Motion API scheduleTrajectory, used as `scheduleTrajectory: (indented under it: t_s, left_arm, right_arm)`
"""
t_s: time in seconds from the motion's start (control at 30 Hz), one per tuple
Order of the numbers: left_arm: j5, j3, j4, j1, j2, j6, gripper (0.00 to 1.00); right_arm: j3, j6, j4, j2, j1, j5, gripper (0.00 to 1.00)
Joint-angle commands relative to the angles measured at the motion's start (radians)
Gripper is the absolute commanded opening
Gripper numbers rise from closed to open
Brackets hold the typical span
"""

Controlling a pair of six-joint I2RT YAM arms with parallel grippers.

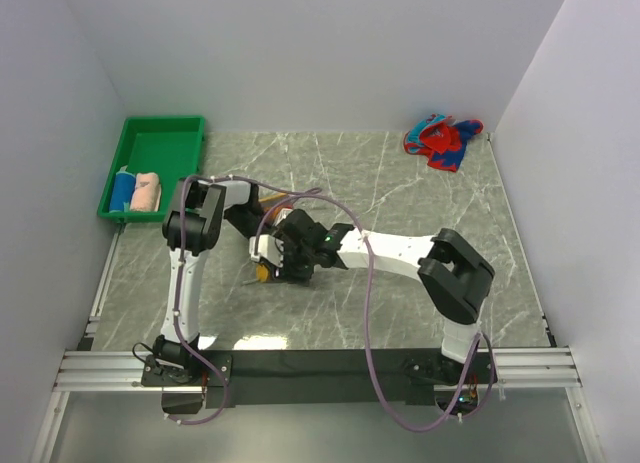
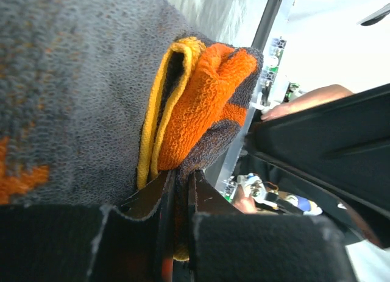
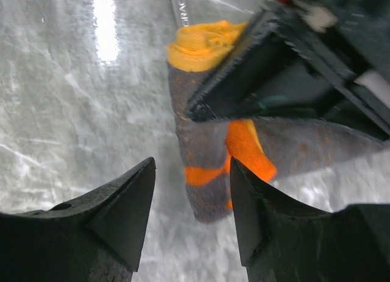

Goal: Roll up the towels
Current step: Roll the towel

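Observation:
The orange-and-grey towel is partly rolled at the table's middle; only a bit of it shows in the top view. My left gripper is shut on a fold of it. My right gripper is open just short of the towel, jaws to either side of its grey end. The two grippers meet in the top view, the left beside the right. The red-and-blue towel lies crumpled at the far right. The blue towel and pale pink towel lie rolled in the tray.
The green plastic tray stands at the far left against the wall. White walls close the table on three sides. A black strip and metal rails run along the near edge.

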Motion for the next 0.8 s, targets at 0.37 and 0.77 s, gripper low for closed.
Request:
scheduleTrajectory:
  t_s: [0.37,0.77]
  left_arm:
    - [-0.199,-0.039,0.141,0.105,-0.006,0.187,0.21]
    - [-0.048,0.019,0.121,0.363,-0.284,0.187,0.52]
  right_arm:
    - [0.152,-0.044,-0.06,0.2,0.032,-0.057,0.05]
    - [0.396,0.237,-0.384,0.346,-0.04,-0.403,0.0]
